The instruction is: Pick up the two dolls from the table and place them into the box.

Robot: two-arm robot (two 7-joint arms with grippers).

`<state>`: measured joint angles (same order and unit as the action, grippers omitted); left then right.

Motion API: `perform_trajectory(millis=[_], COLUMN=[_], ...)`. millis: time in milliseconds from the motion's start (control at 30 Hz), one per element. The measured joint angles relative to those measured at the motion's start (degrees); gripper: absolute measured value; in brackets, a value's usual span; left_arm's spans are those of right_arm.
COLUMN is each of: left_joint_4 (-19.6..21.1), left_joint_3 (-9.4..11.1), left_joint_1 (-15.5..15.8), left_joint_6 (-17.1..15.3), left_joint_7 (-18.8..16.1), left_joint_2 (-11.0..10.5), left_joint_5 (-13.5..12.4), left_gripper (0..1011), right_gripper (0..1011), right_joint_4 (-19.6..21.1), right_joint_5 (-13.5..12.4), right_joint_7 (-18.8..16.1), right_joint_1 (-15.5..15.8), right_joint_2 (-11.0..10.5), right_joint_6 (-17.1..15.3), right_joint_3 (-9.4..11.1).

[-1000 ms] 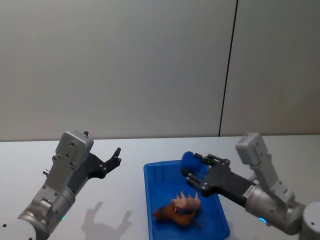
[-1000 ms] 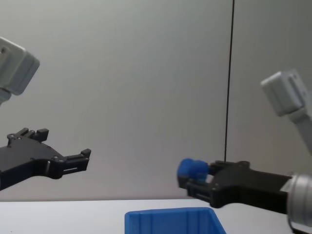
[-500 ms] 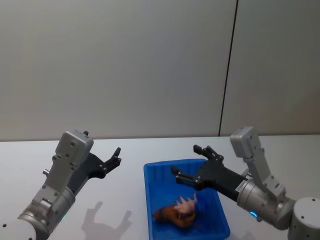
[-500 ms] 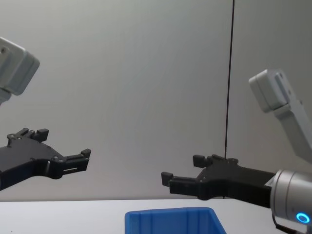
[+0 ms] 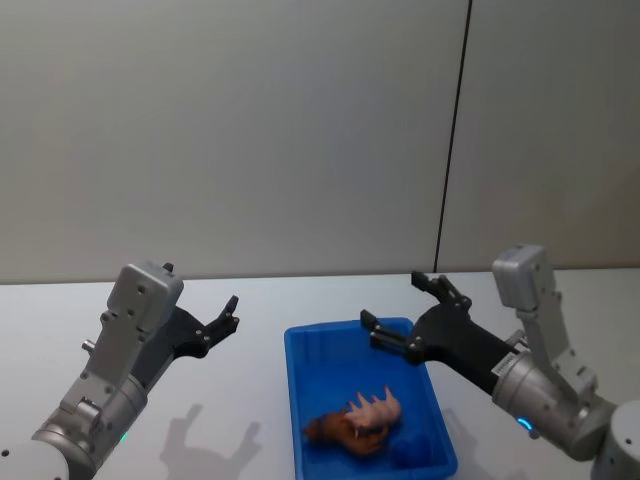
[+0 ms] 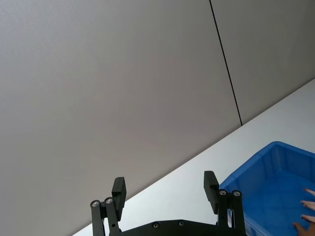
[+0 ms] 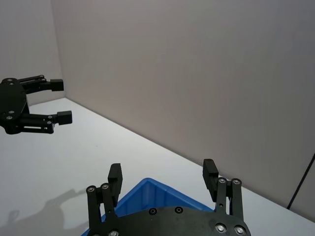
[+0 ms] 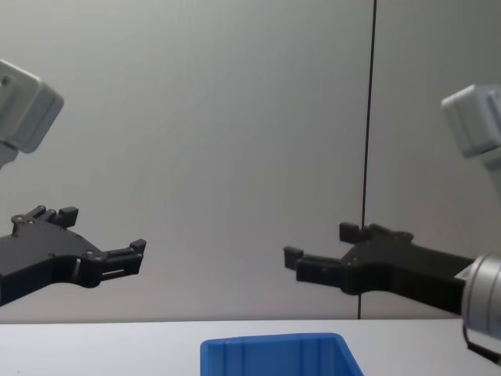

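Blue and thick-rimmed, the box (image 5: pixel 367 400) sits on the white table (image 5: pixel 250 300) between our two arms. Inside it we see a pink doll (image 5: pixel 372 409) lying on a brown one (image 5: pixel 330 430), with a blue doll (image 5: pixel 415 447) just beside them at the near right corner. Our right gripper (image 5: pixel 400 310) hangs over the box's far right rim, jaws wide with nothing between them. Our left gripper (image 5: pixel 229 312) is raised left of the box, jaws also wide.
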<state>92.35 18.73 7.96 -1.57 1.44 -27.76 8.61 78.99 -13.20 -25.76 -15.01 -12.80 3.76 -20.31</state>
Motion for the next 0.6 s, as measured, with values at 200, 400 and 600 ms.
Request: perform_trajectory(millis=[200,400,600], left_joint_4=[0.00,0.00,0.00], left_joint_3=[0.00,0.00,0.00], left_joint_1=[0.00,0.00,0.00], left_joint_6=[0.00,0.00,0.00], left_joint_7=[0.00,0.00,0.00], left_joint_2=[0.00,0.00,0.00], left_joint_5=[0.00,0.00,0.00], left_gripper=[1001,1001,1001], right_gripper=[1004,1004,1004], right_joint_4=[2.09,3.38,4.17], right_joint_5=[-0.49,-0.79,-0.97], right_joint_7=[1.39,2.22,2.76], right_joint_1=[1.19,1.92,2.38], right_joint_2=[-0.83,-1.32,-1.63], right_joint_6=[0.49,0.76,0.93], right_joint_3=[0.33,0.53,0.64])
